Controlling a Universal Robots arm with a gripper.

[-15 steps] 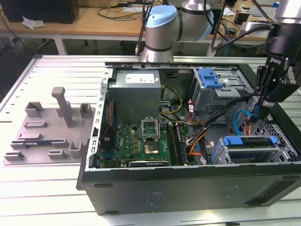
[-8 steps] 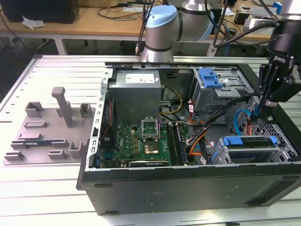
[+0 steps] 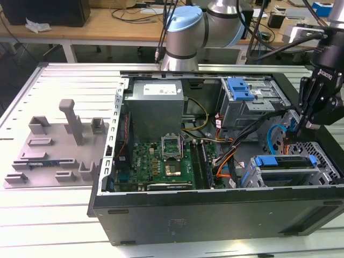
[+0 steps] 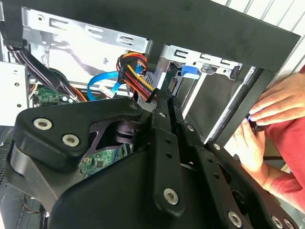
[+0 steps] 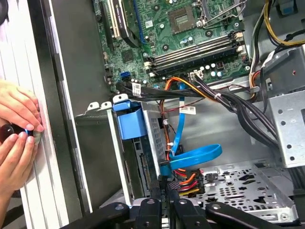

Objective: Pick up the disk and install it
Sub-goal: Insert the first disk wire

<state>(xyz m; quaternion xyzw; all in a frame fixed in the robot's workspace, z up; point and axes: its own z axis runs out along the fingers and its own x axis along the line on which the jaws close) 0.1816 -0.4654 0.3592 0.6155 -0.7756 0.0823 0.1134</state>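
Disk (image 3: 285, 162), where?
– Lying in the lower drive cage (image 3: 324, 157), blue rails showing
Claw?
– Gripper (image 5: 166, 190) hangs just above that cage, fingers pinched together, a black power connector between them
Anything else?
– Person's hands (image 5: 16, 133) outside the case wall (image 5: 62, 143), beside the cage

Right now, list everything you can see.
case: one, black, on the table
table: one, silver, under the case
motherboard: one, green, in the case
power supply: one, grey, beside the motherboard
drive cages: two, grey, blue latches, the exterior view's right
data cable: one, blue, looped beside a cage
power wires: one bundle, red-yellow-orange, at the gripper's tip
tray: one, grey, the exterior view's left
hands: two, outside the case wall
arm: one, silver-blue, behind the case
gripper: one, black, shut, by the data cable
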